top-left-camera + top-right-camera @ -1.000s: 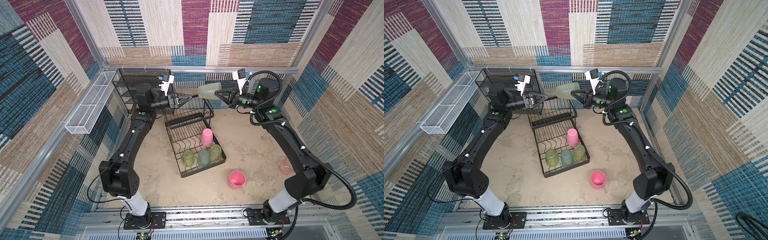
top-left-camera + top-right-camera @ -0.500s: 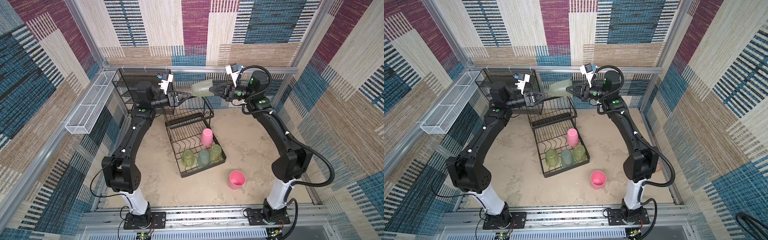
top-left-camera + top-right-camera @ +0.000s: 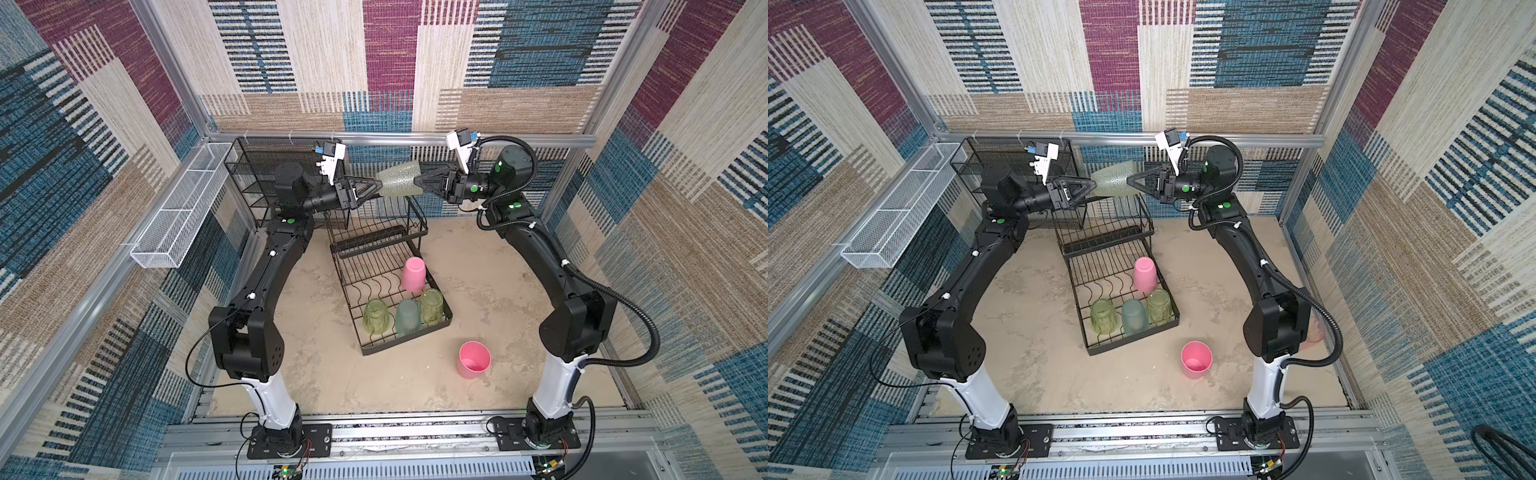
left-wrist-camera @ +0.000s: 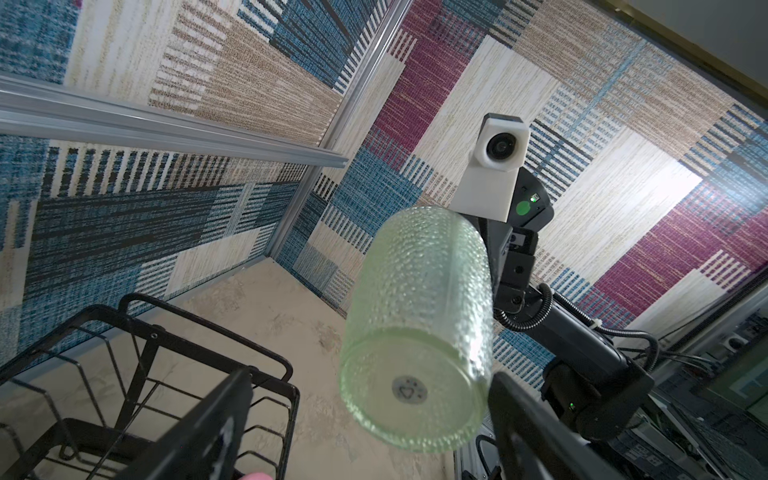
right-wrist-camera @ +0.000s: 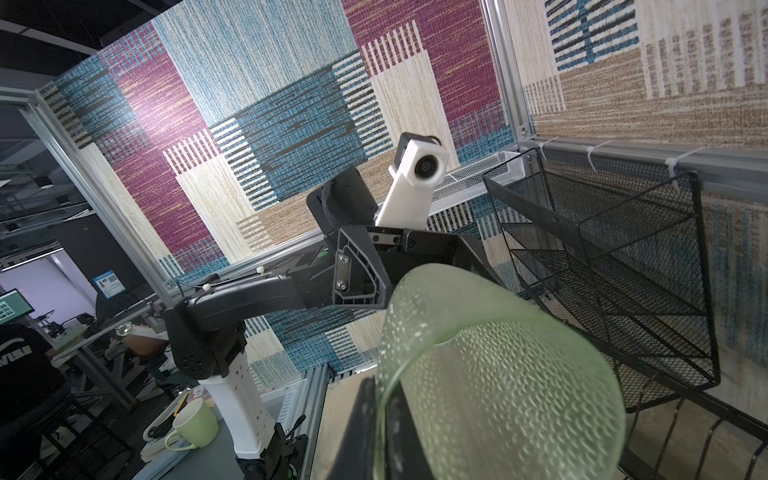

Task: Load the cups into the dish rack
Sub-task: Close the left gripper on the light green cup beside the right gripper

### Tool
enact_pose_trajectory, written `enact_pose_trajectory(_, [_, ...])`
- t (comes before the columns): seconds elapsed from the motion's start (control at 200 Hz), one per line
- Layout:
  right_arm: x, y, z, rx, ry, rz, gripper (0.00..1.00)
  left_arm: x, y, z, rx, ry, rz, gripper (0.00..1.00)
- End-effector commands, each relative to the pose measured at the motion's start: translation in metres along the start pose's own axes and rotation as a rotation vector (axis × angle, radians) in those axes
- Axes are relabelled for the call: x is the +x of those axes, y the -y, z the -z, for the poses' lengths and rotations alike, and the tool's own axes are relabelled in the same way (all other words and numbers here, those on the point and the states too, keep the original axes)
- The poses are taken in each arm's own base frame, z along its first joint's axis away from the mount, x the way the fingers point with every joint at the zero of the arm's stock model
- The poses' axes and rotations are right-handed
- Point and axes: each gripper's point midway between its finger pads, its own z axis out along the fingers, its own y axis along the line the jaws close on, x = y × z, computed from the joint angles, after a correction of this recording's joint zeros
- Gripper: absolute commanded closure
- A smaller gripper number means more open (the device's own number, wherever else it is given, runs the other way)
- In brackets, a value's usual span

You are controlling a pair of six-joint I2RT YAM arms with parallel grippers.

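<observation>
Dish rack (image 3: 374, 243) holds four cups (image 3: 407, 316); right claw (image 3: 416, 181) grips a fifth cup (image 3: 395, 185).

Bright, even, diffuse overhead light in both top views; faint soft shadows on floor (image 3: 478, 266) around dish rack (image 3: 374, 243), all sharp. Wrist views: edges bent by wide lens, blown-out glare on wall (image 4: 681, 195) behind opposite arm, close yellow-green cup (image 5: 498, 374) soft.

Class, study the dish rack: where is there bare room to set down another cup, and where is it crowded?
Free: the lower tier's wavy wires left of the inverted pink cup, behind the front row; also the upper basket. Crowded: the front edge, where three cups stand side by side.
</observation>
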Motion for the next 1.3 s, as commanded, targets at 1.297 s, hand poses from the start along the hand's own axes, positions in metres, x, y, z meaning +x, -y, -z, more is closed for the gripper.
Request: enact_pose_trajectory(1.297, [-0.005, 0.011, -0.022, -0.121, -0.049, -0.043, 0.95, -0.003, 0.034, -0.018, 0.168, 0.021, -0.079, 0.3])
